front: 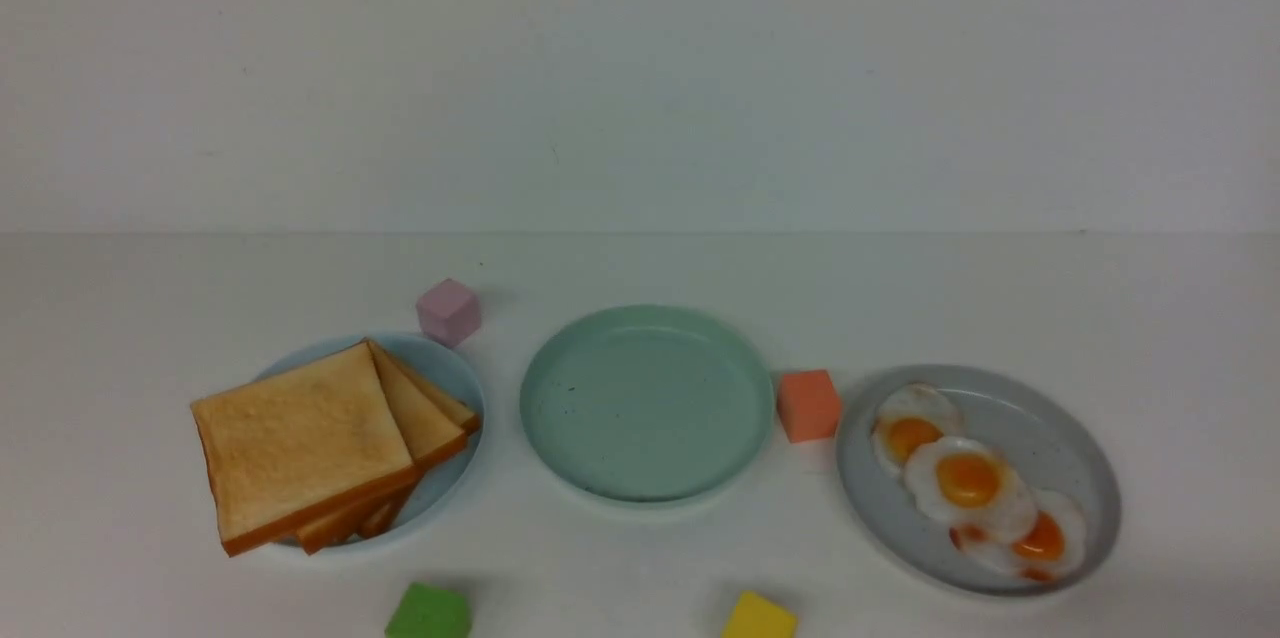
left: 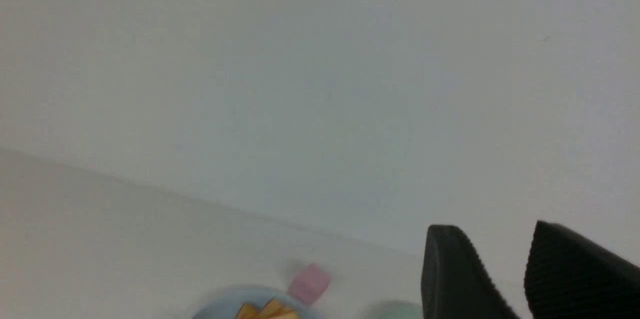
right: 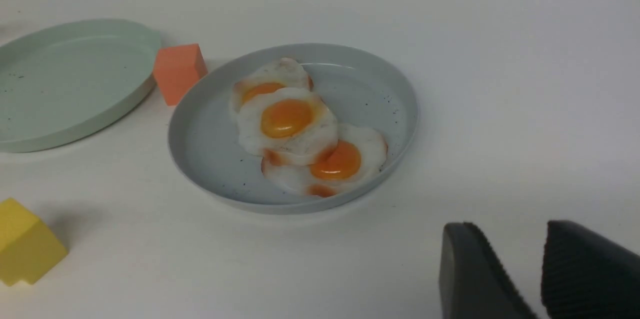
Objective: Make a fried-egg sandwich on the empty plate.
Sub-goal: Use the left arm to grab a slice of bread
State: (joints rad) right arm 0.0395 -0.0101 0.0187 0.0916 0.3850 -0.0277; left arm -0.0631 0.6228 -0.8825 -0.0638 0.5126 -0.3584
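The empty plate, mint green, sits at the table's middle with nothing on it. No fried-egg sandwich is in view. A pile of toast slices lies on a pale blue plate at the left. Three fried eggs overlap on a grey plate at the right. Neither arm shows in the front view. My left gripper is open and holds nothing, facing the back wall above the toast. My right gripper is open and holds nothing, short of the eggs.
A pink cube stands behind the blue plate. An orange cube sits between the mint and grey plates. A green cube and a yellow cube lie near the front edge. A white wall closes the back.
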